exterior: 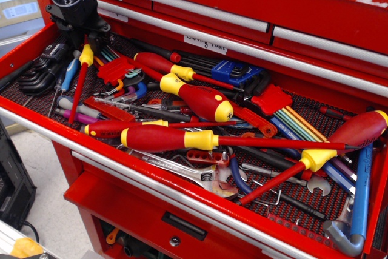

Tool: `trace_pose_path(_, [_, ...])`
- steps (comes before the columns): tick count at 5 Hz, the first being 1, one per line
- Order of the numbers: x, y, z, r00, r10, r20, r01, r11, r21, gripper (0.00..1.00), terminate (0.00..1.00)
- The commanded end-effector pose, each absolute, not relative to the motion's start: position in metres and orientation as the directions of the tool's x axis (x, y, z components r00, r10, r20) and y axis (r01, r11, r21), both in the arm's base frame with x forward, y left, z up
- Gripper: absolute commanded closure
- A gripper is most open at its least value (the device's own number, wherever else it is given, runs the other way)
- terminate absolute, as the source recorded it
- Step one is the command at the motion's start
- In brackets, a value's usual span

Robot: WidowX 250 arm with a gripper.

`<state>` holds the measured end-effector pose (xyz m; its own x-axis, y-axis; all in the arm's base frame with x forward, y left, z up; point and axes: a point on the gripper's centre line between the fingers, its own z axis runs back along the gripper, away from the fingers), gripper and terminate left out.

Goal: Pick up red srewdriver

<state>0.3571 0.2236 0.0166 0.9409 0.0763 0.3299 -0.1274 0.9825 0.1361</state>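
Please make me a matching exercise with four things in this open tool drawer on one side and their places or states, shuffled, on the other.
Things:
1. slim red screwdriver with yellow collar
2. black gripper
3. fat red handle with yellow end cap
4. blue case of hex keys

Places or states:
A. lies near the drawer's middle, cap pointing right
B. at the back of the drawer, under the handwritten label
C. lies handle to the back, tip toward the front left
D. at the top left, shut on a handle

Pairs: 1-C, 2-D, 3-A, 4-B
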Motion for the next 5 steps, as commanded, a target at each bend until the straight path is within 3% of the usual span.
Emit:
trace_pose_path(1, [0.369, 0.233, 0.048, 0.956, -0.018, 0.293, -0.047, 0.976, 0.213, 1.00, 0.00])
trace_pose_path(3, [0.379, 0.255, 0.088, 0.967, -0.025, 0.252, -0.057, 0.948, 0.314, 1.00, 0.00])
trace_pose_path(5, [0.359, 0.247, 0.116, 0.969, 0.044, 0.243, -0.136, 0.918, 0.374, 1.00, 0.00])
